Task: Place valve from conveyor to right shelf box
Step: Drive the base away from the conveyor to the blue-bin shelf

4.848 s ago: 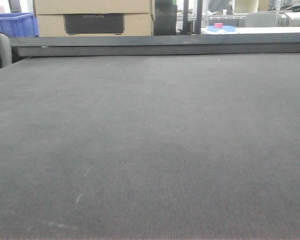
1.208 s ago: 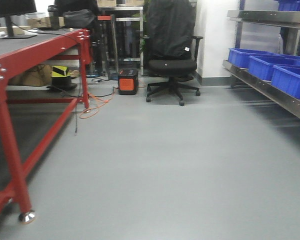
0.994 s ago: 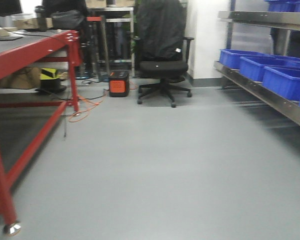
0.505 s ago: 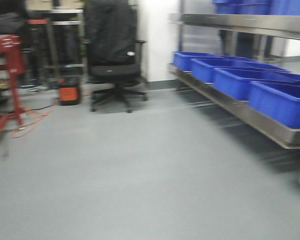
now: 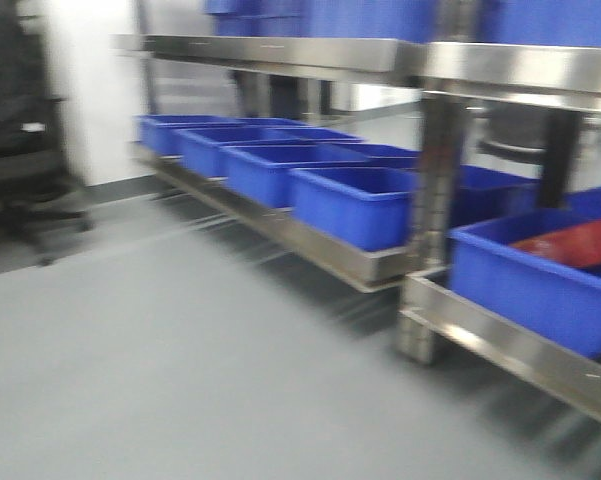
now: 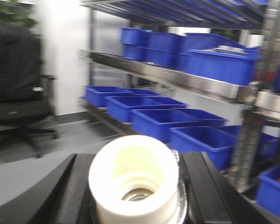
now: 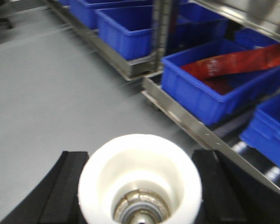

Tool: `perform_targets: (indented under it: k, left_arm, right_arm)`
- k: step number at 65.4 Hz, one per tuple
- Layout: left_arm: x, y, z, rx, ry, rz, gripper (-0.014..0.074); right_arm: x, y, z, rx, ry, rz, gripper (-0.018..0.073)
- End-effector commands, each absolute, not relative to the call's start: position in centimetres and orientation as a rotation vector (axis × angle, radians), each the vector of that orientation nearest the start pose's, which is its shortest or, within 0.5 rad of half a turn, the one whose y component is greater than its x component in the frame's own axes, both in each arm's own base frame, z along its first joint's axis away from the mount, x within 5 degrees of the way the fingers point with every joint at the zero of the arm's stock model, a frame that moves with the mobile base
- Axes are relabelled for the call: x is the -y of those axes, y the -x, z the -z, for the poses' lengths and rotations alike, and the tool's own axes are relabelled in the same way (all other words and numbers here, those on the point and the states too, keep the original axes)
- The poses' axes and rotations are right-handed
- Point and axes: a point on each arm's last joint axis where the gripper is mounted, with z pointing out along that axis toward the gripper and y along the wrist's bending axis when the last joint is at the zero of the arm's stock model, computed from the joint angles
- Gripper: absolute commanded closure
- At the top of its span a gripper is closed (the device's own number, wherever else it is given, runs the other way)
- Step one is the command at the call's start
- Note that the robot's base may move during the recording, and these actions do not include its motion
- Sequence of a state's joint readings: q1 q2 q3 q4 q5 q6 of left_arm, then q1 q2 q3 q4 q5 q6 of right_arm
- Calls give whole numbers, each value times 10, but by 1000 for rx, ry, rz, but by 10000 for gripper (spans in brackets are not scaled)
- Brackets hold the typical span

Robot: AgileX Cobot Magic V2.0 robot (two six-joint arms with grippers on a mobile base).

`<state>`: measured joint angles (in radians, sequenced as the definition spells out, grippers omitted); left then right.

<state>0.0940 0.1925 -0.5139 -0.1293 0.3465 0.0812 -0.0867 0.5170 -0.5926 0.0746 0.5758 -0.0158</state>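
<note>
Blue boxes point(image 5: 365, 205) line the shelf point(image 5: 330, 250) at frame right; our left pincer point(image 6: 136, 189) and right pincer point(image 7: 140, 186) each clamp a white valve point(image 7: 140, 161), so we should approach slowly, squarely

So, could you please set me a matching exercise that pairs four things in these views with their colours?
Things:
1. valve
2. boxes
3. chair
4. floor

Colours:
a. grey
b. white
c. black
d. blue

Pairs: 1-b, 2-d, 3-c, 4-a
</note>
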Motion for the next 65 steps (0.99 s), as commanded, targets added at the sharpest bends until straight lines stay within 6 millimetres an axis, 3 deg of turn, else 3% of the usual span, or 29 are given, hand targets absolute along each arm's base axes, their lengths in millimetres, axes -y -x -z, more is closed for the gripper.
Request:
perform_targets:
  k: [1, 65]
  left_arm:
    - [0, -40, -348, -1435, 73, -8, 707]
    - [0, -40, -348, -1435, 73, -8, 707]
  right_arm:
    - [6, -101, -333, -1878, -95, 4, 721]
    - [6, -101, -333, -1878, -95, 4, 721]
